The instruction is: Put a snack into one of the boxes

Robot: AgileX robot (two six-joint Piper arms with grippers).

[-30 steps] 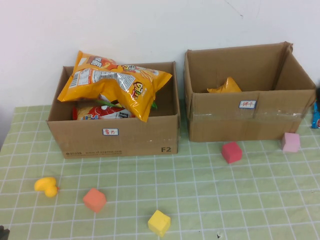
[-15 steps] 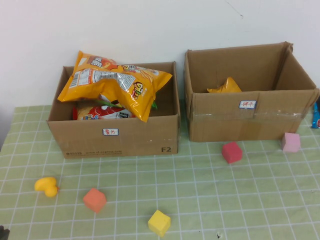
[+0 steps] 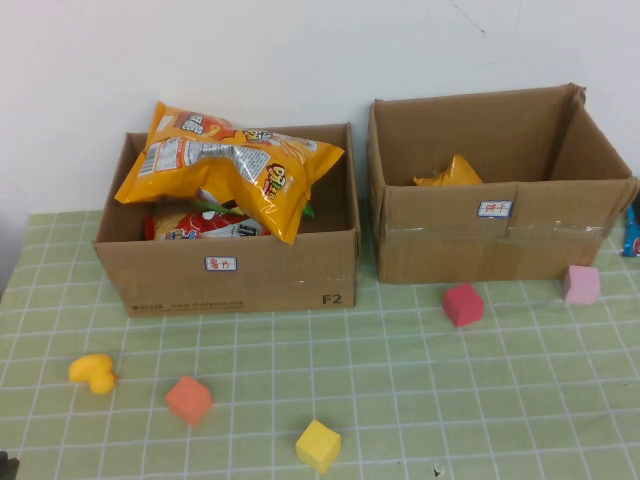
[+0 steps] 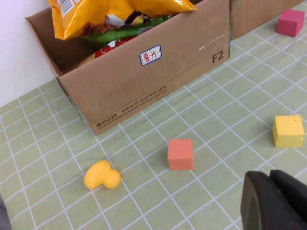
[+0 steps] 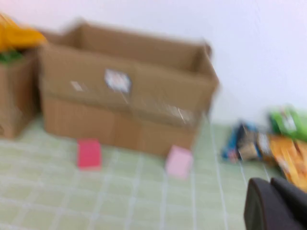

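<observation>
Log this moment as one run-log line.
phase: pre-grasp | left tool: high above the table, still | right tool: near loose snacks | left box: chip bag inside

Looks like a lab/test setup, not a home. Plain white wall [image 3: 300,50] behind, counter [image 3: 450,400] covered in a green checked cloth. Two labelled cardboard boxes [image 3: 240,270] hold snack bags [image 3: 230,165]. Foam cubes [image 3: 188,399] and a yellow duck toy [image 3: 92,372] scattered about as props.
</observation>
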